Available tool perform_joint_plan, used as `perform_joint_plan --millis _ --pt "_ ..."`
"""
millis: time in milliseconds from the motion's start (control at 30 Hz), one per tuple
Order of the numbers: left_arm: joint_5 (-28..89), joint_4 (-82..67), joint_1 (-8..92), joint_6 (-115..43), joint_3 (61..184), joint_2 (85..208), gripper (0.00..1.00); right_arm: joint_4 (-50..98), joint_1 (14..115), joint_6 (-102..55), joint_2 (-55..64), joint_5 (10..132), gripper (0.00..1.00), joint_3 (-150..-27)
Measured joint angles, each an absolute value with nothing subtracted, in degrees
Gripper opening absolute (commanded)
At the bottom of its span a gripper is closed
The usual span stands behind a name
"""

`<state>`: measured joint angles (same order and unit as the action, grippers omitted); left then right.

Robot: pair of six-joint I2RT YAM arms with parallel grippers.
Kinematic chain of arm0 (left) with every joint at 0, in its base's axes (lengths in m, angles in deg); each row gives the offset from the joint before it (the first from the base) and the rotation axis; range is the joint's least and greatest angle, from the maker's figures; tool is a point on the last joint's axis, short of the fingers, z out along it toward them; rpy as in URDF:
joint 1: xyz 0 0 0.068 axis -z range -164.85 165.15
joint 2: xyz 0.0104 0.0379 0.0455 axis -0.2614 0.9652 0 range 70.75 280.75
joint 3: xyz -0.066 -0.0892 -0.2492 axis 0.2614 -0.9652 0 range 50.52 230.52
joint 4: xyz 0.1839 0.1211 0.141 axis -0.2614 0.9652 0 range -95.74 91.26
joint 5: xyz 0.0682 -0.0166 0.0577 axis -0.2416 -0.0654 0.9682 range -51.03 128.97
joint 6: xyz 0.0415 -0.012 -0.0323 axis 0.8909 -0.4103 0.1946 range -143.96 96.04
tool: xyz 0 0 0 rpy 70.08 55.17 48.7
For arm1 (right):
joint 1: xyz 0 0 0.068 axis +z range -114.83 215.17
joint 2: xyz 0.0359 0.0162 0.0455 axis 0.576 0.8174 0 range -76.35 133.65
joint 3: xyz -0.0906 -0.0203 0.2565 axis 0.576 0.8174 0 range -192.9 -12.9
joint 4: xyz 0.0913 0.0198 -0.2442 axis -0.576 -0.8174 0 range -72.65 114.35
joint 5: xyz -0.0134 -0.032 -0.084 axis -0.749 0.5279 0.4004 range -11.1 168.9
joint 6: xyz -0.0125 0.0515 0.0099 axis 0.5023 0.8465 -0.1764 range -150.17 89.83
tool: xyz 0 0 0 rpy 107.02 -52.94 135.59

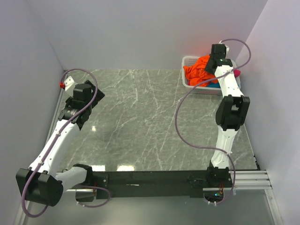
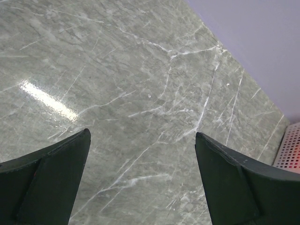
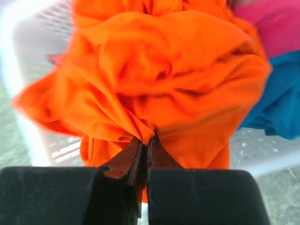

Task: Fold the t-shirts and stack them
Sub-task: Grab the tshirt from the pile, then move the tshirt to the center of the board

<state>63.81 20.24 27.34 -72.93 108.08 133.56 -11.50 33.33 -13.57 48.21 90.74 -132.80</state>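
right fingers (image 3: 123,163) pinched on orange tee (image 3: 164,79), bunched just ahead, apparently in basket (image 1: 188,61), left fingers (image 2: 234,183) spread wide

Grey-green stone-look table (image 1: 140,122), thin white lines running all over. Top shiny, bright patch of light (image 1: 125,167) near front edge. Plain pale walls close on three sides: left wall (image 1: 23,93), back wall (image 1: 140,33), right wall (image 1: 281,93). Long black bar (image 1: 154,178) along front of table, silver rail (image 1: 253,180) at right end.
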Motion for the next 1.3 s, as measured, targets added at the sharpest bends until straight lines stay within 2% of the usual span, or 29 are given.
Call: perform_joint_plan --millis 167,267,467,633,733,833,867,900,967,1000,1100,1167,1300 --pt "62.72 20.15 27.34 -72.67 108.08 131.81 0.99 -11.42 35.18 -15.29 37.56 90.69 0.0 -132.56" --pt "62.13 19.91 27.34 -72.51 108.08 130.21 0.99 -10.94 39.93 -17.61 29.17 92.49 0.0 -133.48" --pt "61.21 19.78 27.34 -72.49 108.08 127.07 0.99 -7.7 56.58 -22.75 18.09 90.72 0.0 -138.46" --pt "61.17 20.06 27.34 -72.84 108.08 123.74 1.0 -4.49 71.33 -26.53 16.45 88.16 0.0 -143.49" --pt "61.54 21.11 27.34 -73.28 108.08 121.47 0.99 -2.87 74.48 -26.55 15.22 88.77 0.0 -140.56" --pt "62.85 22.45 27.34 -74.28 108.08 119.48 0.99 -0.42 73.85 -25.39 11.55 93.58 0.03 -129.78" --pt "63.35 22.77 27.34 -74.55 108.08 118.87 1.0 0.41 73.48 -24.67 9.91 95.39 0.09 -124.43" --pt "63.94 22.97 27.34 -74.85 108.08 118.41 0.99 1.72 73.02 -23.53 7.86 96.9 0.37 -118.09" --pt "64.88 23.12 27.34 -75.59 108.05 117.82 0.99 3.25 71.86 -20.54 3.88 97.93 0.62 -105.54" --pt "65.34 23.17 27.34 -75.79 108.05 117.78 0.99 4.45 71.36 -18.72 1.23 97.93 0.82 -97.87" --pt "65.6 23.21 27.34 -76.23 107.9 118.56 0.99 4.56 66.88 -12.91 -5.48 96.64 0.85 -79.23" --pt "64.73 23.08 27.31 -76.23 107.88 120.25 0.99 3.4 64.71 -9.7 -8.05 96.27 0.86 -72.26" --pt "61.65 22.6 27.34 -76.23 107.86 125.86 0.99 2.55 63.9 -6.53 -12.1 94.28 0.86 -66.99"
